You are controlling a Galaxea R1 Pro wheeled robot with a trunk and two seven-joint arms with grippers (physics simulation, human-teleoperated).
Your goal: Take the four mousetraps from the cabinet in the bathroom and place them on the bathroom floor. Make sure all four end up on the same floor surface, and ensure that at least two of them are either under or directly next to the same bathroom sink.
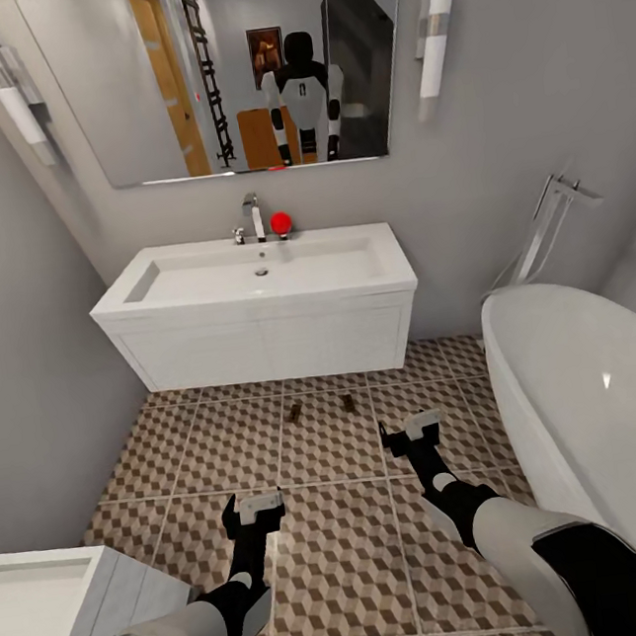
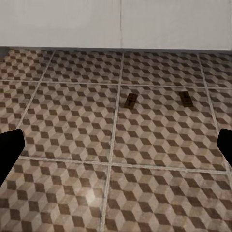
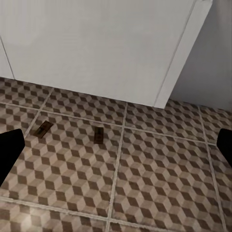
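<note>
From the head camera, two mousetraps lie flat on the bathroom floor (image 1: 337, 554) just in front of the white sink unit (image 1: 262, 345): the left mousetrap (image 1: 294, 412) and the right mousetrap (image 1: 348, 402), side by side with a small gap, neither touching the unit. The left gripper (image 1: 252, 513) hangs over the tiles, and the left mousetrap sits at about 1 o'clock from it, well apart; the right gripper (image 1: 412, 434) hovers nearer, with the right mousetrap at about 10 o'clock from it. Both pincers are empty; from this view I cannot tell how wide their jaws stand. A white bathtub (image 1: 587, 404) fills the 3 o'clock side, and a mirror (image 1: 228, 70) above the sink reflects the robot. In the left wrist camera, the dark fingertips (image 2: 9, 150) show at the two edges, spread wide and released, holding nothing; both traps, left mousetrap (image 2: 130, 101) and right mousetrap (image 2: 186, 98), lie ahead of the fingers, between them and the unit's white front. In the right wrist camera, the fingertips (image 3: 9, 152) again stand far apart and empty, with the left mousetrap (image 3: 42, 128) and right mousetrap (image 3: 98, 135) on the tiles ahead, near the unit's base.
</note>
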